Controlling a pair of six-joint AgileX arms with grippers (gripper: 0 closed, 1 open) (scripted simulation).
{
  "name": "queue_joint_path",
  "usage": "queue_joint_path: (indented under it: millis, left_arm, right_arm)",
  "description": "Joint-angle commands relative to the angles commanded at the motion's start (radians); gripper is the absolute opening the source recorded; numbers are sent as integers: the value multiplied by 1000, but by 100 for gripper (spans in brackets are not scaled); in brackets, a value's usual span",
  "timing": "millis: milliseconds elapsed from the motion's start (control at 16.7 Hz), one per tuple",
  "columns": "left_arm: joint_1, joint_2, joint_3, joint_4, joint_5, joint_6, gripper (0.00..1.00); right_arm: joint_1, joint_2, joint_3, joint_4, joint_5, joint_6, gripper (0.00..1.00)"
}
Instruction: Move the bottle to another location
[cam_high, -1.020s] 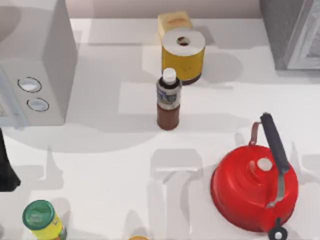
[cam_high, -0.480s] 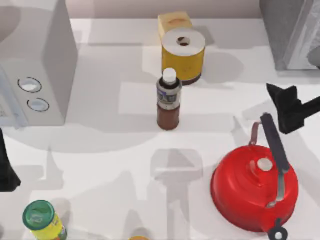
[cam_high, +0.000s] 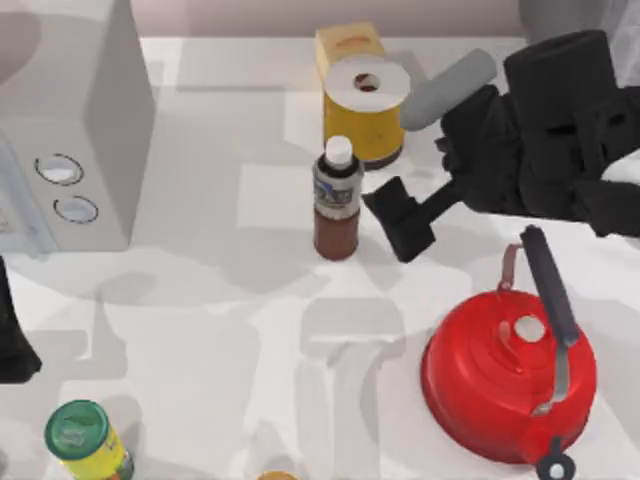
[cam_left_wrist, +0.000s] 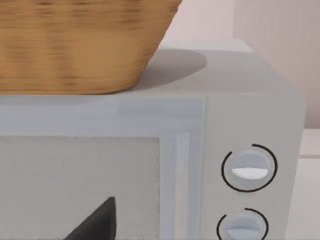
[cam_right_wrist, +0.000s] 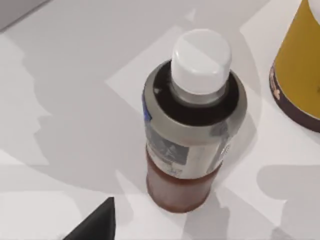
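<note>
i see my right claw (cam_high: 403, 222) just beside the upright bottle (cam_high: 337, 200), which lies at its 9 o'clock; claw state: cannot tell. right arm is nearer.

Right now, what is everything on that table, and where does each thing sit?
bottle: one, brown with white cap and grey label, upright at the table's middle.
canister: one, yellow with white top, just behind the bottle.
box: one, yellow, behind the canister at the back.
kettle: one, red with dark handle, front right.
jar: one, yellow with green lid, front left corner.
microwave: one, pale grey with two dials, far left.
basket: one, woven tan, on top of the microwave.
right hand: one, black, close beside the bottle on its right, not touching it.
left hand: one, black, parked at the table's left edge.
</note>
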Motion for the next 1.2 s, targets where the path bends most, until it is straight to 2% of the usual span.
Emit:
queue_joint_path:
  millis: [600, 1200]
  left_arm:
    - [0, 0, 0, 0, 0, 0, 100]
    - [0, 0, 0, 0, 0, 0, 100]
  right_arm:
    - [22, 87, 43, 3, -11, 2, 100]
    - [56, 430, 243, 147, 18, 25, 100]
